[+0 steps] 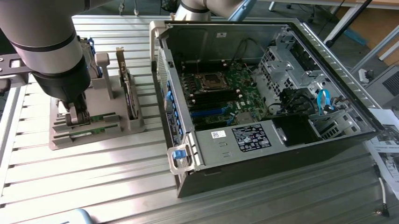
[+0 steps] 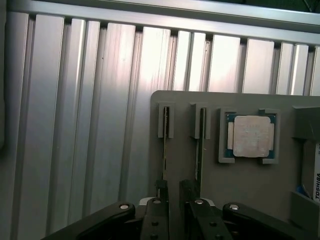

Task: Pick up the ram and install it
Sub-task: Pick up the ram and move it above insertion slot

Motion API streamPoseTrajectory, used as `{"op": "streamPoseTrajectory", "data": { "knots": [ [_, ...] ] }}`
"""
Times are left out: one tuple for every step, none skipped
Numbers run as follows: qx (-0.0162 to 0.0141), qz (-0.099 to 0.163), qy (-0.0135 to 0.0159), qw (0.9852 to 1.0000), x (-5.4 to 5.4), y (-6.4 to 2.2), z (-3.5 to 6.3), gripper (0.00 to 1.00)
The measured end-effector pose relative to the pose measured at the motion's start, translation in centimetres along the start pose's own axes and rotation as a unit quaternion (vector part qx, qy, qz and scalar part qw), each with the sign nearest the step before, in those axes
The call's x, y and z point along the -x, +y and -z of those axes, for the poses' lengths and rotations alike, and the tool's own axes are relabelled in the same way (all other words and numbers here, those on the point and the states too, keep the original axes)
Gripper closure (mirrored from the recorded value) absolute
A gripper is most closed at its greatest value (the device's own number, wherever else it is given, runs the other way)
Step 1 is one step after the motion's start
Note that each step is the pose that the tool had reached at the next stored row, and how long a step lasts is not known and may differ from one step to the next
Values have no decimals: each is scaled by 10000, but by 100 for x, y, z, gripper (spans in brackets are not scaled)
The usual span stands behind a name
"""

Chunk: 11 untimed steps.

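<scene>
Two ram sticks stand on edge in slots of a grey holder [image 2: 240, 200]; the wrist view shows them edge-on, as one ram stick [image 2: 164, 145] and a second ram stick [image 2: 200, 145] beside it. In the exterior view the green ram [image 1: 95, 119] lies low in the holder [image 1: 93, 140] at that view's left. My gripper [image 1: 78, 116] is lowered onto the holder, right over the sticks. The gripper [image 2: 173, 192] hangs by the near end of the first stick, its fingertips a narrow gap apart, and no stick is lifted out.
A square silver processor [image 2: 250, 136] sits in a pocket of the holder, with a hard drive [image 2: 314, 175] beyond it. An expansion card [image 1: 129, 91] stands upright behind the sticks. The open computer case [image 1: 262, 140] with its motherboard [image 1: 224, 100] is on the exterior view's right.
</scene>
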<state>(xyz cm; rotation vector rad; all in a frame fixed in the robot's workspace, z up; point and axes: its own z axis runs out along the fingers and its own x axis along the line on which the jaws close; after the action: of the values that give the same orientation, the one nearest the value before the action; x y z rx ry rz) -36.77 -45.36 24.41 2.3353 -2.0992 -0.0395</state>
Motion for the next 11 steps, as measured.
{"op": "streamPoseTrajectory", "data": {
  "knots": [
    [0,0,0,10000,0,0,-10,76],
    [0,0,0,10000,0,-1,-18,76],
    [0,0,0,10000,-1,-1,-26,76],
    [0,0,0,10000,-1,-1,-35,76],
    [0,0,0,10000,-1,-1,-45,76],
    [0,0,0,10000,-1,-1,-54,76],
    [0,0,0,10000,-1,-1,-63,76],
    [0,0,0,10000,-2,-1,-72,76],
    [0,0,0,10000,-2,-2,-81,76],
    [0,0,0,10000,-2,-2,-90,76],
    [0,0,0,10000,-2,-2,-98,76]
  ]
}}
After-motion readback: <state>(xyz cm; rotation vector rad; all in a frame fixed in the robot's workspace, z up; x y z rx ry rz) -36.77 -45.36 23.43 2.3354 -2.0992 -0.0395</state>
